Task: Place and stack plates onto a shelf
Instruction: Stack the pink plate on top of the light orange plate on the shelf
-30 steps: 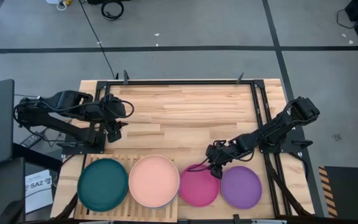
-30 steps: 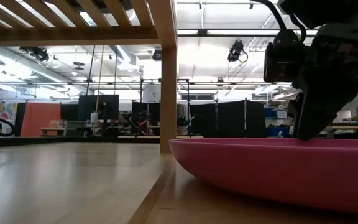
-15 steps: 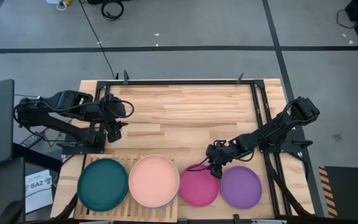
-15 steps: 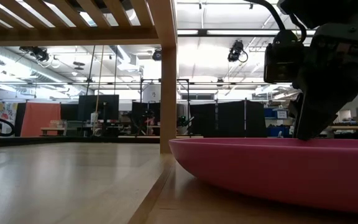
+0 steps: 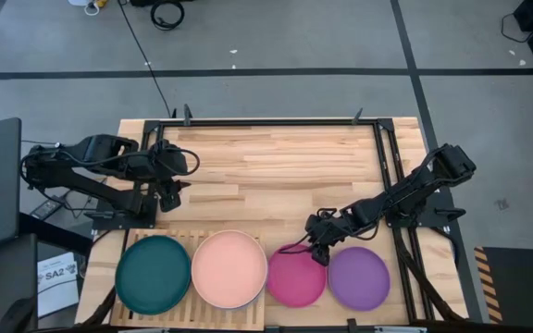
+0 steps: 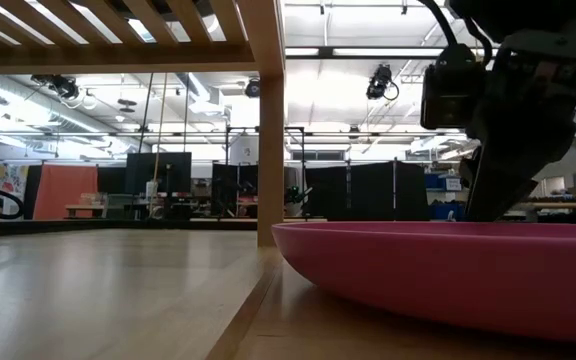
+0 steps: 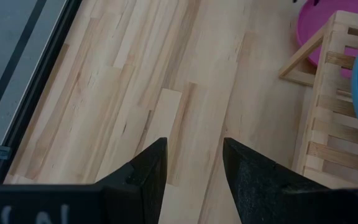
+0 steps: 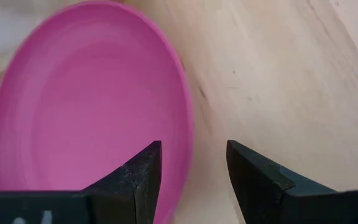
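With its open, empty right hand straddling the round matte magenta plate's rim, a shallow bite could let the plate slip back onto the desk.

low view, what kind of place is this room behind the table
Probably a robotics lab or workshop: dark partition panels, ceiling-mounted lights and gear, and in the high view a grey floor with black tape lines.

right gripper low, arm stretched forward, fingers parted; left gripper folded back, fingers parted
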